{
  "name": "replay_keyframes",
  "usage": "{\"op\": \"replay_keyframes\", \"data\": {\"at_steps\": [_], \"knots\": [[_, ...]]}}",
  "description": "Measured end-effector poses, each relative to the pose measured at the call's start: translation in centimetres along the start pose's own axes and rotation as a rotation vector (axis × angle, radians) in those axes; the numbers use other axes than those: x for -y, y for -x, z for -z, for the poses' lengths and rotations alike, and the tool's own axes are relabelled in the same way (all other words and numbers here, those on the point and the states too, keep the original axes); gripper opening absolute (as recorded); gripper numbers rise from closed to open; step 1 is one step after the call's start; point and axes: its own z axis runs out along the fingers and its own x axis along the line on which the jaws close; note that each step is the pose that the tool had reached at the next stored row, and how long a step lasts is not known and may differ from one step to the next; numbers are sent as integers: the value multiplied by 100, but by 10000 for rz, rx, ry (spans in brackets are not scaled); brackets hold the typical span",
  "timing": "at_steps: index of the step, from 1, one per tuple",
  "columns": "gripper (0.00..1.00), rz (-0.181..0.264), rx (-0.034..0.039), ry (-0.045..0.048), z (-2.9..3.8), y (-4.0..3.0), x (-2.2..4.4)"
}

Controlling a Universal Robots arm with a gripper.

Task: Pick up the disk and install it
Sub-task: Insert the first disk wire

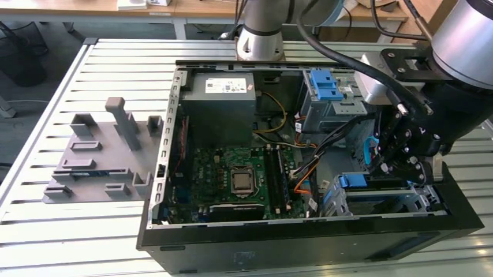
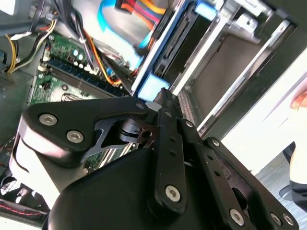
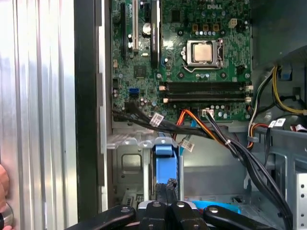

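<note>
The disk [image 1: 362, 183] sits in the metal drive cage at the case's corner on the exterior view's right, its blue bracket end [image 3: 165, 160] facing the motherboard. In the second wrist view the disk [image 2: 178, 40] shows edge-on inside the cage, with a pale blue bracket tab [image 2: 152, 87] at its end. My gripper [image 1: 387, 168] hangs over the cage with its black fingers pressed together. The fingertips [image 3: 167, 188] rest against the blue bracket end, with nothing seen between them. In the second wrist view my gripper [image 2: 163, 96] ends right beside the tab.
The open case holds a green motherboard [image 1: 231, 173], a grey power-supply box [image 1: 221, 98], a second cage with a blue latch [image 1: 327, 86] and loose cables [image 3: 225, 143]. A grey fixture [image 1: 100, 156] lies on the slatted table. A hand [image 3: 3, 191] shows at the table's edge.
</note>
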Motion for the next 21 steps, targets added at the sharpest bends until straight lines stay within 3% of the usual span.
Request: {"op": "replay_keyframes", "data": {"at_steps": [9, 15, 21], "knots": [[11, 0, -2, 0, 0, 16, 295], [11, 1, -2, 0, -3, 102, 351], [11, 1, 0, -1, -9, 163, 360]]}}
